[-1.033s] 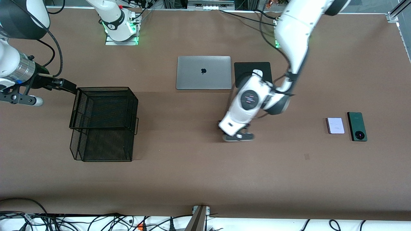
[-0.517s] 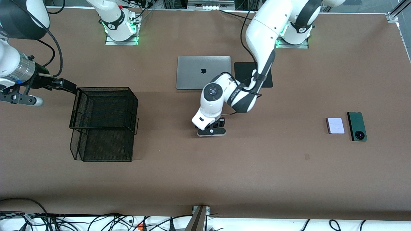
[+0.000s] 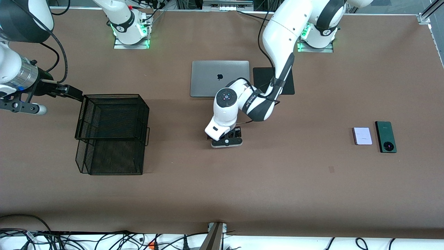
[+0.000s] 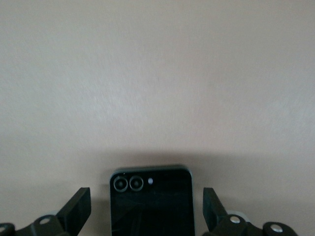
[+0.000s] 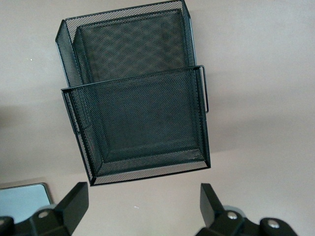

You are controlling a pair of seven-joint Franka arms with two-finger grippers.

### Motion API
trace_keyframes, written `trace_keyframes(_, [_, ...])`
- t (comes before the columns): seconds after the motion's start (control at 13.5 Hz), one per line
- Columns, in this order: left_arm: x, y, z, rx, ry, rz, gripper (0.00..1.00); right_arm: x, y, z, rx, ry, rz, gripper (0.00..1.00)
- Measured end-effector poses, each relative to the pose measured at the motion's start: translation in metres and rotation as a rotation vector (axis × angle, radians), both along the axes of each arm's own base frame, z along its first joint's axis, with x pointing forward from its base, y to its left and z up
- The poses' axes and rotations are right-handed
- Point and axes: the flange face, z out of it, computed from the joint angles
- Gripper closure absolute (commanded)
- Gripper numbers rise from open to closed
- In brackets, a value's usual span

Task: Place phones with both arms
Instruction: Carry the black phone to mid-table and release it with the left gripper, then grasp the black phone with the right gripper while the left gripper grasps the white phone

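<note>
The left gripper (image 4: 146,216) stands low mid-table, jaws wide around the small glossy black phone (image 4: 151,201), fingers clear of its edges. The right gripper (image 5: 142,209), jaws wide and empty, waits over the black wire-mesh two-tier basket (image 3: 111,133).

The left arm (image 3: 282,52) reaches down from its base to mid-bench, its left hand (image 4: 147,216) low over the surface with fingers (image 4: 78,209) spread wide, while the right arm (image 3: 20,69) waits raised, its right hand (image 5: 142,209) likewise agape.

place: robotics lab | my bench: brown-covered table (image 3: 222,194) | my bases (image 3: 131,34) bolted on with green lights | loose cables (image 3: 104,239) along the edge | aluminium framing (image 3: 428,12) at the corner
</note>
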Motion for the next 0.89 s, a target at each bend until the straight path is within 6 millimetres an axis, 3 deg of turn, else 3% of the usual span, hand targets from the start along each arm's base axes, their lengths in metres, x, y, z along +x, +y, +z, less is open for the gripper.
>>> trace_keyframes(0.15, [0.015, 0.02, 0.021, 0.028, 0.013, 0.029, 0.0, 0.0, -0.002, 0.0, 0.0, 0.001, -0.004, 0.0])
trace_keyframes(0.3, [0.032, 0.063, 0.042, 0.087, 0.08, 0.016, 0.0, 0.0, 0.0, -0.001, 0.0, 0.003, 0.0, 0.0])
trace_keyframes(0.44, [0.043, 0.118, 0.05, 0.121, 0.137, -0.017, 0.0, -0.001, 0.023, -0.001, 0.007, 0.004, 0.039, 0.0])
trace_keyframes(0.66, [0.047, 0.203, 0.05, 0.148, 0.214, -0.099, 0.0, -0.003, 0.114, -0.016, 0.032, -0.006, 0.103, 0.0])
trace_keyframes(0.89, [0.049, 0.293, 0.056, 0.187, 0.26, -0.168, 0.0, -0.002, 0.227, -0.064, 0.081, -0.048, 0.196, 0.0])
